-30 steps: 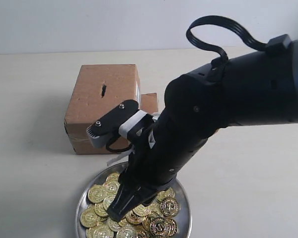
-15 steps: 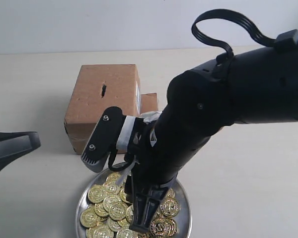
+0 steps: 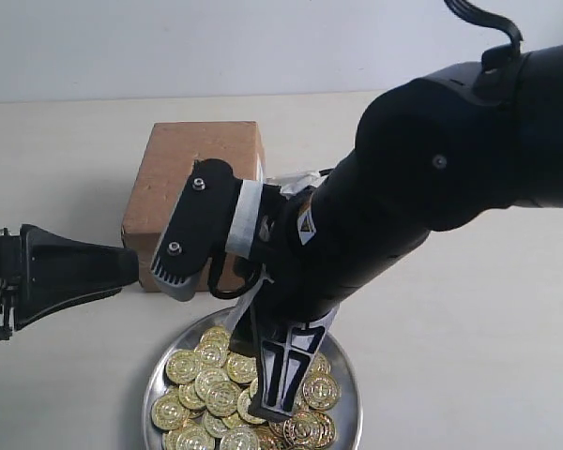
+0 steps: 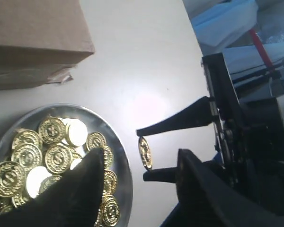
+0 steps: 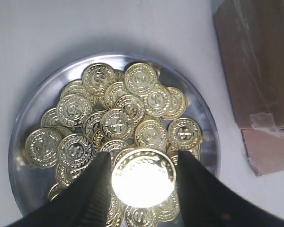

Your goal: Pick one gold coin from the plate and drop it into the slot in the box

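While the big black right arm leans down over the plate point(image 5: 40, 101), its claw point(image 4: 142, 154) is pinched narrow on a single gold coin point(image 5: 143, 177). One finger presses each side of the rim, and the coin is held between the tips. From the right wrist view that coin glares bright, right over the heap of coins point(image 3: 206, 384) in the plate. From the left wrist view it shows against the bare desk point(image 3: 469, 309) just past the plate's rim, touching none of the others.

Standing where the exterior view looks from, the plate lies at 6 o'clock, packed with gold coins lying flat and overlapping. The box point(image 3: 183, 173) sits on the desk at 12 o'clock from it, near but apart, with a strip of desk between them. The right arm's grey wrist piece crosses the front of the box, and I cannot make out the slot behind it.

The left claw point(image 3: 127, 269) reaches in from 9 o'clock, pointing toward 3 o'clock, level with the box's lower front edge. Its tips are just short of that grey wrist piece. Its fingers are spread wide and grip nothing; between them the left wrist view looks straight at the right claw and its coin.
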Robot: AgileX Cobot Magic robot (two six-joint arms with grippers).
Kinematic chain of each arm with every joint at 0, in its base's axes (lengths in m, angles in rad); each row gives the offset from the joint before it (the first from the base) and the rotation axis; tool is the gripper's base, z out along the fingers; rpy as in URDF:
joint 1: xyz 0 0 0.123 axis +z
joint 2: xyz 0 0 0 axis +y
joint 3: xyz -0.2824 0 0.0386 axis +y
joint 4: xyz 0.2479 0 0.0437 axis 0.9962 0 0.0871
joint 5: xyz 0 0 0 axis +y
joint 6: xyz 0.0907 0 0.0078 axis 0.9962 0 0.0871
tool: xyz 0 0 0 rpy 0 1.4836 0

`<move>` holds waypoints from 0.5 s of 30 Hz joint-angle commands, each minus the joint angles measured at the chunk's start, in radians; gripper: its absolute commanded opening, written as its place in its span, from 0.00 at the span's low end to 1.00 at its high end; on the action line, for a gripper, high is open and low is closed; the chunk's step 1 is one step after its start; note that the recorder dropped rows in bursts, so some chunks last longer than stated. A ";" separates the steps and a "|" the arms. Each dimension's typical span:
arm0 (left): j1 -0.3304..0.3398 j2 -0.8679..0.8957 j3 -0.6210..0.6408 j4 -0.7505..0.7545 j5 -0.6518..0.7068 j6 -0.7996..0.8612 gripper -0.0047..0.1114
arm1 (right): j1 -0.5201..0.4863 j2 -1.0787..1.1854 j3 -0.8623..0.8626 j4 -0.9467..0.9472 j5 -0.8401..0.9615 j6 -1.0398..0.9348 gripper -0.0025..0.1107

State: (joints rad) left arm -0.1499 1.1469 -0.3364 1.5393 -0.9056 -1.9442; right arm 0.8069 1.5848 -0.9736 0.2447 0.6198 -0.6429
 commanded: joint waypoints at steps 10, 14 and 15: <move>-0.003 0.165 -0.027 0.036 -0.160 0.014 0.45 | -0.004 -0.038 -0.002 0.038 -0.024 -0.054 0.27; -0.003 0.196 -0.027 0.031 -0.188 0.016 0.45 | -0.004 -0.037 -0.002 0.038 -0.034 -0.054 0.27; -0.003 0.201 -0.027 0.031 -0.193 0.024 0.45 | -0.004 -0.037 -0.002 0.038 -0.039 -0.054 0.27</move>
State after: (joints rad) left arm -0.1499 1.3304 -0.3568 1.5723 -1.0723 -1.9381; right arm 0.8069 1.5569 -0.9736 0.2794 0.6025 -0.6883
